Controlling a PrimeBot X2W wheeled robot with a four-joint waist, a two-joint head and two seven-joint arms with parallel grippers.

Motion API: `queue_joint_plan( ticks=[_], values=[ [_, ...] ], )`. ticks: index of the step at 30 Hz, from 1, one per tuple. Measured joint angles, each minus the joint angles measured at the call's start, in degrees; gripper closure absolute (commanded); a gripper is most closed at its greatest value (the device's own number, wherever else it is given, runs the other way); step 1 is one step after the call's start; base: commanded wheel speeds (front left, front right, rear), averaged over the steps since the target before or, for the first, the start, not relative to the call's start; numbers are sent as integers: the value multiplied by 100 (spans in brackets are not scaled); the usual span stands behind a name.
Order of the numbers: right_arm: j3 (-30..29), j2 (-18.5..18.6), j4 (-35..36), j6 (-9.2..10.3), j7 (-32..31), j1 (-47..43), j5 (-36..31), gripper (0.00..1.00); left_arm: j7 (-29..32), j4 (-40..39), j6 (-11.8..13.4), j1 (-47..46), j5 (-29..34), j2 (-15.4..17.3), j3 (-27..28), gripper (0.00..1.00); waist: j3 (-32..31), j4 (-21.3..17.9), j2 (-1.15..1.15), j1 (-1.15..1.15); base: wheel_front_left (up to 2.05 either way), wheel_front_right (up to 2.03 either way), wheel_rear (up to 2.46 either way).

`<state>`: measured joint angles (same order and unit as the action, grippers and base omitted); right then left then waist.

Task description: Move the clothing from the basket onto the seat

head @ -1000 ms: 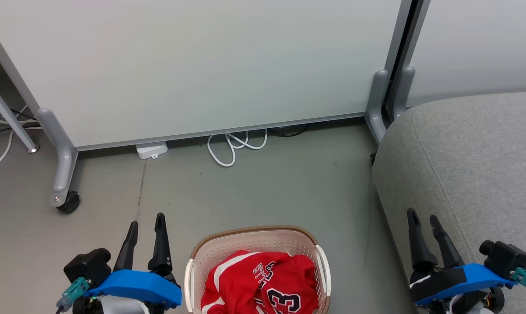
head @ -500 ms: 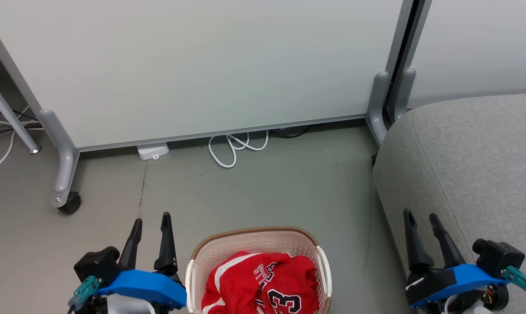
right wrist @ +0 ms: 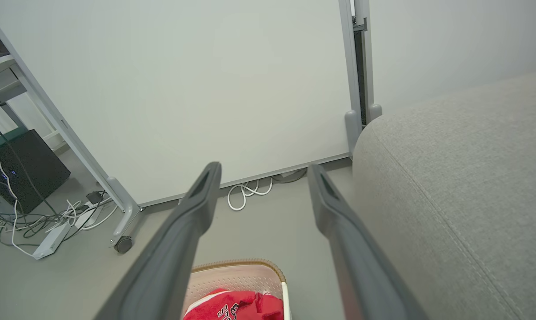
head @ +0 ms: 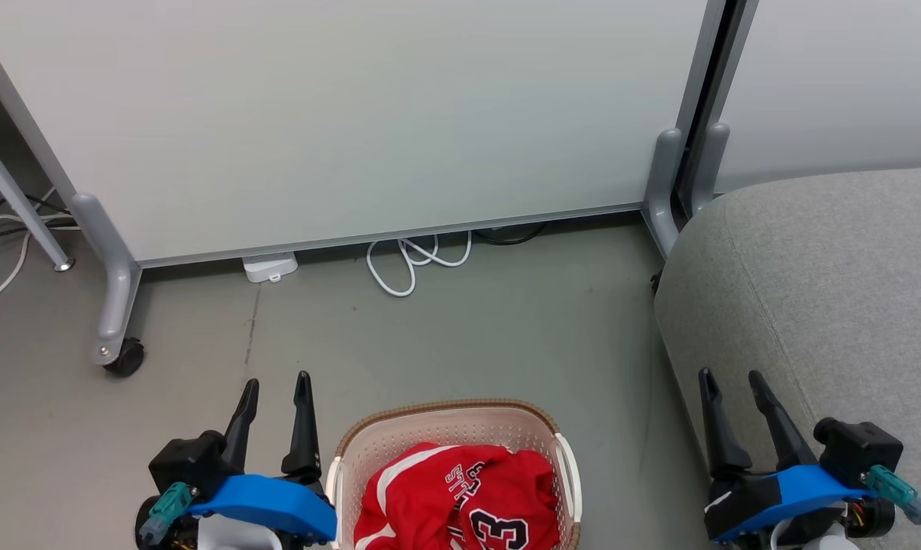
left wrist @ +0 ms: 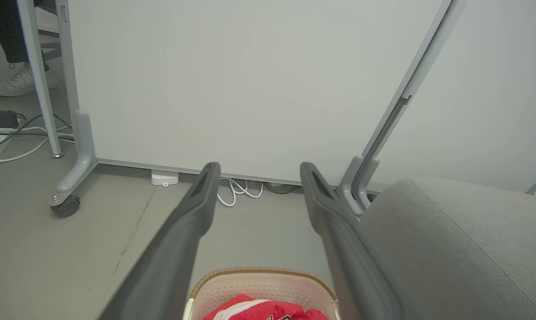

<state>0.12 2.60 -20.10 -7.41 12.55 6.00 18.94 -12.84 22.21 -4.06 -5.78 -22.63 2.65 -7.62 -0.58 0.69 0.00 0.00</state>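
Clothing [head: 460,496] bunched inside basket [head: 445,409]

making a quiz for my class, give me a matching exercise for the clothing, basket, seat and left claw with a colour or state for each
Column one:
1. clothing
2. basket
3. seat
4. left claw

Column two:
a. grey fabric
b. open, holding nothing
c. red with white trim
d. cream with a brown rim

Pairs: 1-c, 2-d, 3-a, 4-b
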Motion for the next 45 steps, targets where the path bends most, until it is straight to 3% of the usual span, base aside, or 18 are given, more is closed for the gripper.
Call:
queue_joint_plan(
  ticks=[20, 45],
  values=[
    [64, 10, 13, -7, 224, 50, -693, 0, -215, 45, 56, -51, 571, 12, -137, 0, 17, -18, 0, 0, 0, 0, 0],
    [220, 13, 11, -7, 240, 115, -667, 0, -216, 142, 56, -58, 645, 18, -123, 0, 117, -87, 0, 0, 0, 0, 0]
  ],
)
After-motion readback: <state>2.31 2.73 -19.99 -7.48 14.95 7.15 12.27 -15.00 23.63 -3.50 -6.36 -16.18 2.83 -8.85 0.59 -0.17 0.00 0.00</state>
